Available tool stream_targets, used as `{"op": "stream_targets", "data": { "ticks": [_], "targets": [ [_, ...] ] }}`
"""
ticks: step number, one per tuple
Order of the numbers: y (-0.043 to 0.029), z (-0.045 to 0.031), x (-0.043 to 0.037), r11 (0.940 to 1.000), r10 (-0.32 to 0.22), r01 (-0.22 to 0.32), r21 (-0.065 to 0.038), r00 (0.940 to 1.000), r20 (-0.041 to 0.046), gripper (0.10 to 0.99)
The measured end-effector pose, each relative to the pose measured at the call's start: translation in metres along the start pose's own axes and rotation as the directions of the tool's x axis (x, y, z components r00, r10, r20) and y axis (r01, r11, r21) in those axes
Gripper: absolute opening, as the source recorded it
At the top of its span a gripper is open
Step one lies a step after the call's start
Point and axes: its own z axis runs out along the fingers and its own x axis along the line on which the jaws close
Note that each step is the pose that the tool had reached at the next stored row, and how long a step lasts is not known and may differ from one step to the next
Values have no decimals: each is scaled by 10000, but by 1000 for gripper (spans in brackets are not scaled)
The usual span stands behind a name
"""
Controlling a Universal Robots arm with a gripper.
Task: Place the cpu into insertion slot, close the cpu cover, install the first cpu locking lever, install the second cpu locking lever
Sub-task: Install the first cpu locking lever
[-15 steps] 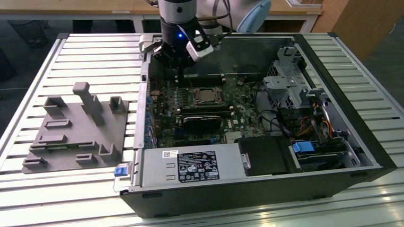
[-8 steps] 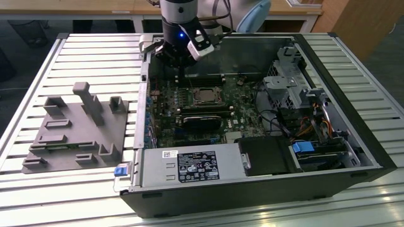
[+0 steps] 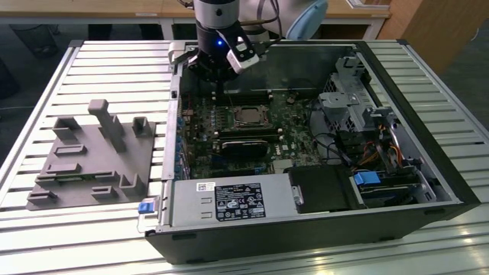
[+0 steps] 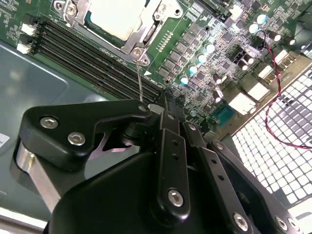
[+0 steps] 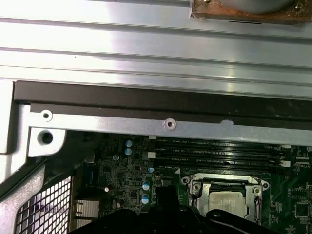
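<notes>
Already the cpu (image 3: 246, 116) sits flat in the insertion slot (image 3: 246, 124) on the motherboard (image 3: 229, 150), with the cpu cover (image 3: 246, 108) lying closed around its silvery top. In the exterior view the gripper (image 3: 221, 87) hangs inside the open computer case (image 3: 428, 154), near the cpu but clear of it. It is on the far-wall side of the cpu and a little toward the exterior view's left, and its jaws are pressed together into one narrow tip pointing down. In the second wrist view the cpu (image 4: 117, 14) and the cpu cover (image 4: 140, 39) lie beyond a bank of memory slots (image 4: 92, 58). A thin wire locking lever (image 4: 140, 78) runs from the cover's corner beside the cpu straight across those slots to the gripper (image 4: 157, 105). Its long axis points from the cpu to the gripper's tip, so the lever's free end is the part nearest the gripper. That end seems to meet the tip, though I cannot tell from this angle whether it is pinched or only leaned on. In the first wrist view the cpu (image 5: 228, 200) shows through the window of the cpu cover (image 5: 195, 187). The memory slots (image 5: 214, 153) lie just beside the cpu on its case-wall side, and the gripper (image 5: 165, 207) is a dark mass close by the cpu.
</notes>
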Motion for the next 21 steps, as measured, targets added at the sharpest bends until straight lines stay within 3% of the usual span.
{"op": "stream_targets", "data": {
  "ticks": [13, 21],
  "targets": [
    [29, 20, -43, 10000, 0, 0, -2, 10000, 0, 106],
    [26, 31, -199, 10000, 14, -14, -5, 10000, 1, 106]
  ]
}}
